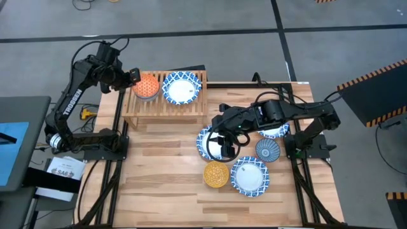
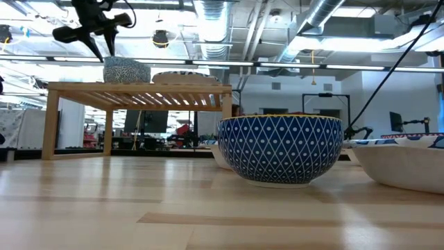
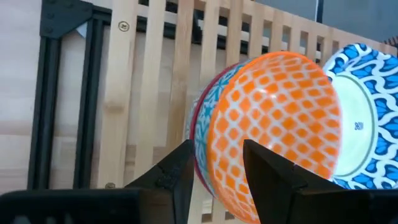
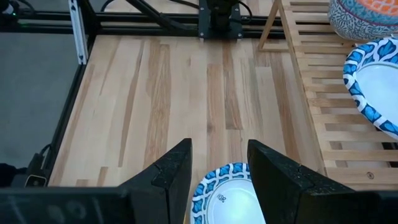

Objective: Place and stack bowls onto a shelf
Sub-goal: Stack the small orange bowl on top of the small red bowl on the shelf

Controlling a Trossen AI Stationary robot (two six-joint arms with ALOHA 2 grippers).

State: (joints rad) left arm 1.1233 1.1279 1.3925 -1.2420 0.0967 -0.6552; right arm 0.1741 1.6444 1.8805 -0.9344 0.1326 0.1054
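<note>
On the shelf (image 1: 166,102) (image 2: 139,90) an orange bowl (image 1: 147,85) (image 3: 273,118) sits nested in a red-lined bowl (image 3: 200,134), next to a wide blue-and-white bowl (image 1: 181,88) (image 3: 364,121). My left gripper (image 1: 135,77) (image 3: 214,162) is open, its fingers on either side of the stack's left rim; in the low view it hangs above the stack (image 2: 126,71). My right gripper (image 1: 224,145) (image 4: 219,163) is open over a wide blue-and-white bowl (image 1: 208,144) (image 4: 229,198) on the table. A yellow bowl (image 1: 216,173) (image 2: 281,149), a dark blue bowl (image 1: 267,150) and two more wide bowls (image 1: 250,176) (image 1: 275,131) rest on the table.
The shelf's right half (image 4: 323,106) holds a wide blue-and-white bowl. Bare tabletop (image 1: 159,172) lies to the left of the bowls. The right arm (image 1: 280,114) reaches across one wide bowl. Black frame rails (image 1: 121,127) run along the table's left and right edges.
</note>
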